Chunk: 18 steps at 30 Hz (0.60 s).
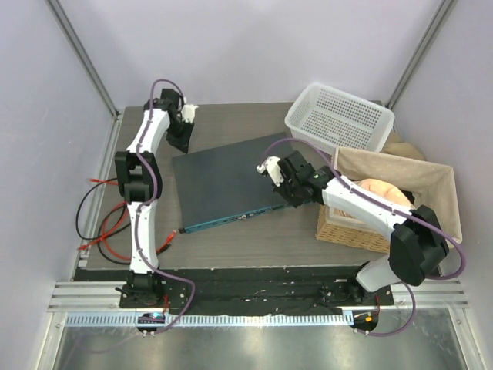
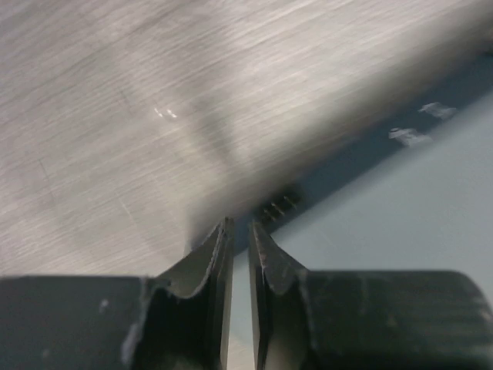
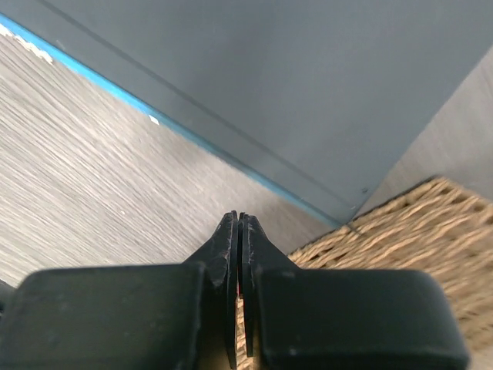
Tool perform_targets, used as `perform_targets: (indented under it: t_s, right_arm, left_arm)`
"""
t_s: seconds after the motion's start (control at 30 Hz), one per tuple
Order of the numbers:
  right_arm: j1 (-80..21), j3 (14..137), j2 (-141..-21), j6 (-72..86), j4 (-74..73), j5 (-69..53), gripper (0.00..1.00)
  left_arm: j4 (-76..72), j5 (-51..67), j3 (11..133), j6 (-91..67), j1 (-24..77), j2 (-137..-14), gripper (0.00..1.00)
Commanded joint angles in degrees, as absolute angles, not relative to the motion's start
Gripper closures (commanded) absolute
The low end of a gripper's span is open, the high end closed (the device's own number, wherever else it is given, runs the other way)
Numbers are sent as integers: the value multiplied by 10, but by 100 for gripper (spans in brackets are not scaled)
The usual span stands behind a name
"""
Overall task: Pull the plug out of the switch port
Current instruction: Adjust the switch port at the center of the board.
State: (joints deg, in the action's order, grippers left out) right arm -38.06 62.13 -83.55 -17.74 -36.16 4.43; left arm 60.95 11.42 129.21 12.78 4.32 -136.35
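Observation:
The switch (image 1: 227,181) is a flat dark slate box lying at an angle mid-table, with its bluish front edge (image 1: 231,220) toward me. Its sockets are too small to tell whether a plug sits in one. My left gripper (image 1: 181,141) hangs at the switch's far left corner. In the left wrist view my left gripper (image 2: 239,231) has only a narrow gap between its fingers, with nothing in it, just above the switch's dark vented side (image 2: 281,204). My right gripper (image 1: 293,199) (image 3: 237,220) is shut at the front right corner, over the table beside the blue edge (image 3: 192,135).
A wicker basket (image 1: 431,185) (image 3: 408,223) with a tan object stands right of the switch, touching the right arm's side. A white perforated basket (image 1: 339,116) stands at the back right. Red and black cables (image 1: 100,223) lie at the left, one red end (image 1: 166,240) near the switch's front left corner.

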Motion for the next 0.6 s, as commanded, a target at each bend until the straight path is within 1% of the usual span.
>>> perform_targets:
  t_s: [0.0,0.13,0.3,0.33,0.47,0.57]
  right_arm:
    - [-380,595,-835,-174,-327,88,99]
    - [-380,566,-847,-192,-313,99,99]
    - [-380,551,-897,-244,-253,128,99]
    - [-380,556,-923,-260,-246,133,98]
    - [-379,607,-993,-282,-216,144,99]
    - [-380,683,-1051,-282,-214,138,99]
  left_arm:
    - [648,78,1293,151,41,-1373,83]
    - [646,83,1240,156,40,-1358,84]
    - [650,106,1135,169,41,-1319,84]
    - [645,108,1096,172,40,-1312,85]
    - [637,119,1013,185,40,-1274,86]
    - [623,120,943,191,41,-1239,87]
